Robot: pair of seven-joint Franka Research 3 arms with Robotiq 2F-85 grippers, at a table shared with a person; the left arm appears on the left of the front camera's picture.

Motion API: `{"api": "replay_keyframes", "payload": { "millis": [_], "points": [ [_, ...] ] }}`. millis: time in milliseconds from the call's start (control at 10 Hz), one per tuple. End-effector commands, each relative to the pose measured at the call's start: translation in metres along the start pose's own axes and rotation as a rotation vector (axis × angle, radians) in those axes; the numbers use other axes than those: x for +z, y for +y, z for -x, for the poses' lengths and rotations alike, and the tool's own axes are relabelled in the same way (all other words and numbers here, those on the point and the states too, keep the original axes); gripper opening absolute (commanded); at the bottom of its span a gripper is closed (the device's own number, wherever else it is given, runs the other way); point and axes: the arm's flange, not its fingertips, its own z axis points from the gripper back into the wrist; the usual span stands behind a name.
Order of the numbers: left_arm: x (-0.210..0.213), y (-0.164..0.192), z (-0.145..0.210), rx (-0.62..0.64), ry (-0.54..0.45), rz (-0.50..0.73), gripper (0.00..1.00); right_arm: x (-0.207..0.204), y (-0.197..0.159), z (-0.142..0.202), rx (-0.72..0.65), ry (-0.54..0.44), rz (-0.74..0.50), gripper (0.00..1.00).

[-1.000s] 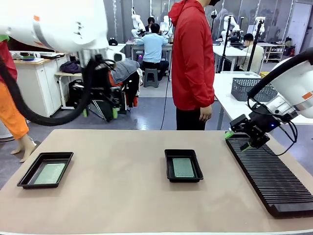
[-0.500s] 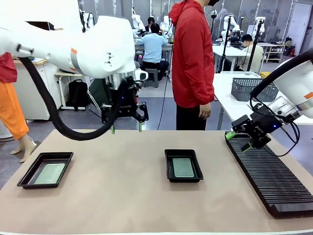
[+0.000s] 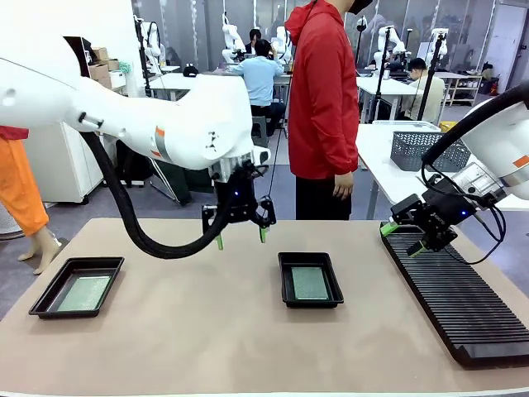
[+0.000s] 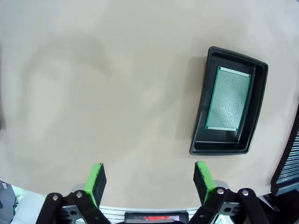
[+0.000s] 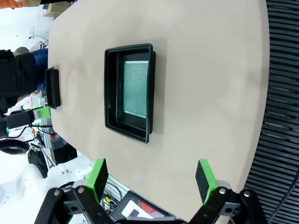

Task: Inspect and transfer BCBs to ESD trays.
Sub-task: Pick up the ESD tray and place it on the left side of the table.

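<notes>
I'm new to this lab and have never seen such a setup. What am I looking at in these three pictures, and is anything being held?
Two white robot arms work at a tan table. The front view looks across it at a person in red. The other two views come from cameras on each wrist, looking along that arm's green-tipped fingers. The left pincer hangs open above the table near the middle black tray; the right pincer is open over the long ribbed rack. Nothing is held. Each tray, the middle one and the left tray, holds one flat grey-green board.
</notes>
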Motion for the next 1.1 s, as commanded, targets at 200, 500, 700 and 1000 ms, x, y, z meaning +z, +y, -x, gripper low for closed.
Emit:
{"api": "replay_keyframes", "payload": {
  "millis": [200,500,700,1000],
  "points": [
    [-0.041,-0.039,-0.016,-0.008,-0.071,-0.023,1.0,0.0,0.002,-0.001,-0.022,-0.014,0.011,1.0],
    [-0.071,-0.067,-0.023,-0.046,-0.103,-0.042,1.0,0.0,0.002,-0.001,-0.022,-0.014,0.011,1.0],
    [-0.088,-0.079,-0.026,-0.085,-0.107,-0.02,1.0,0.0,0.002,-0.001,-0.022,-0.014,0.011,1.0],
    [-0.112,-0.092,-0.026,-0.132,-0.093,-0.031,1.0,0.0,0.002,-0.001,-0.022,-0.014,0.011,1.0]
  ]
}}
